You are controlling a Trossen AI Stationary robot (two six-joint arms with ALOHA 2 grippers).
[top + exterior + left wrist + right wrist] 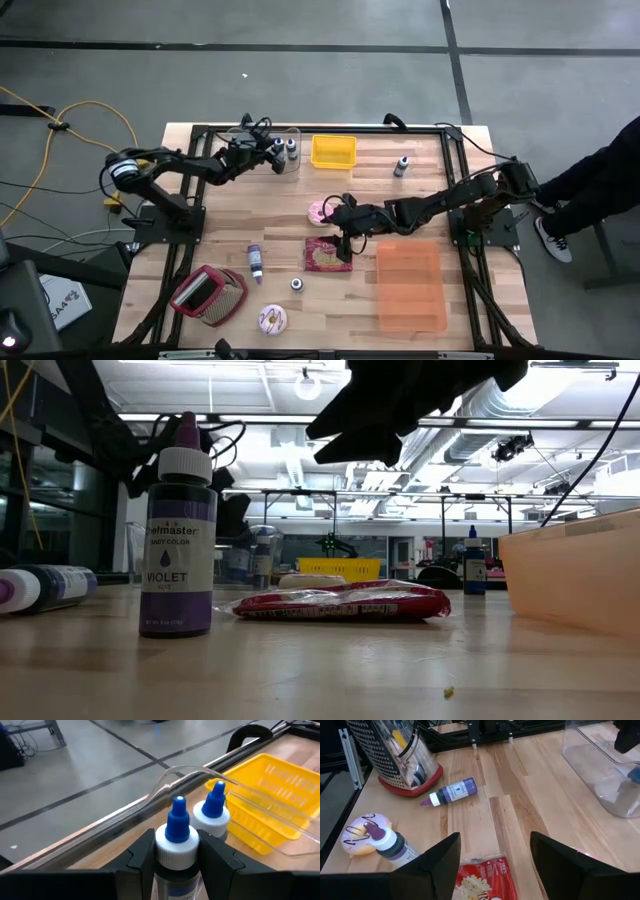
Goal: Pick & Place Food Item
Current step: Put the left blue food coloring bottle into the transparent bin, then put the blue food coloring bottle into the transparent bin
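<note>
Hovering above the red popcorn packet (328,254), the right hand (346,238) has its fingers spread apart with nothing between them; the right wrist view shows the packet's near edge just beneath and between the two fingers. The packet lies flat on the table (420,200) near its middle, just beside the orange bin (410,285) and close to a pink frosted donut (322,211). Its long axis looks to run roughly from the table's left side toward the right one, though it is nearly square from above and I cannot tell which end is the top.

The likely trouble is the packet's flatness: fingers coming down on a thin, slick foil pouch may slide over it or push it along the wood instead of pinching it. A grip on one edge could let the pouch sag and slip out over the bin.

The left hand (175,857) is at the table's far side, clamped on a blue-capped bottle (176,832) beside a second one (214,812).
</note>
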